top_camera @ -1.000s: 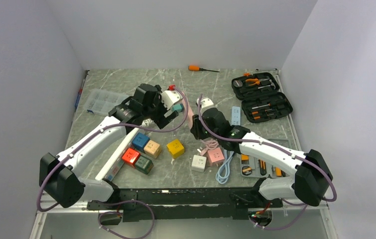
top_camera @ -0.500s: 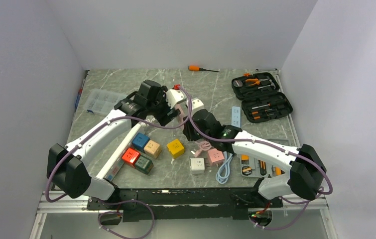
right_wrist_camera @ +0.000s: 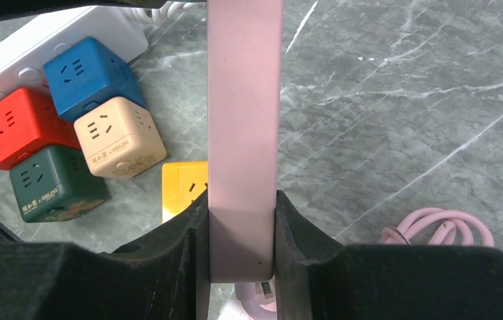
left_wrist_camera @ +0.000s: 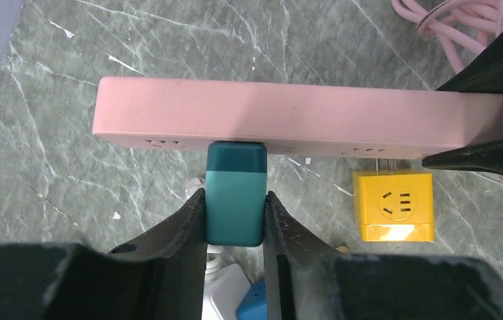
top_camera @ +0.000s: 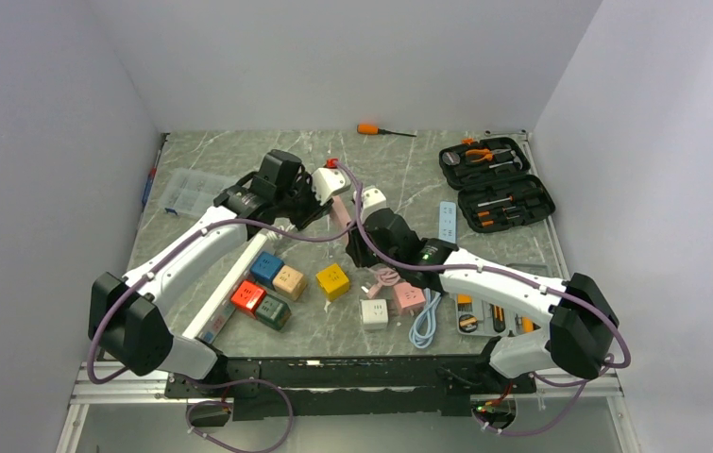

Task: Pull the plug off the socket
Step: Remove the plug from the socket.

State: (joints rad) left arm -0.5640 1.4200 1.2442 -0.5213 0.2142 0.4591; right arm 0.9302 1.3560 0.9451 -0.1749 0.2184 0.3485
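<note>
A teal plug (left_wrist_camera: 235, 193) sits plugged into the side of a pink socket strip (left_wrist_camera: 302, 117), which is held up off the table. My left gripper (left_wrist_camera: 235, 199) is shut on the plug, one finger pressed against each of its sides. The right gripper (right_wrist_camera: 242, 207) is shut on one end of the pink socket strip (right_wrist_camera: 244, 133), which runs straight away from it. In the top view both grippers meet over the table's middle, the left gripper (top_camera: 319, 203) just left of the right gripper (top_camera: 357, 241), with the strip (top_camera: 341, 212) between them.
Below lie a yellow cube socket (left_wrist_camera: 395, 203), blue (right_wrist_camera: 92, 70), beige (right_wrist_camera: 118, 143), red (right_wrist_camera: 25, 127) and green (right_wrist_camera: 52, 183) cubes, a white strip (right_wrist_camera: 48, 47) and a pink cable coil (right_wrist_camera: 442, 227). An open tool case (top_camera: 496, 184) lies back right, a clear box (top_camera: 192, 192) back left.
My left gripper has closed from wide open onto the teal plug. Both arms drew together over the middle, the right one bringing the pink strip leftward.
</note>
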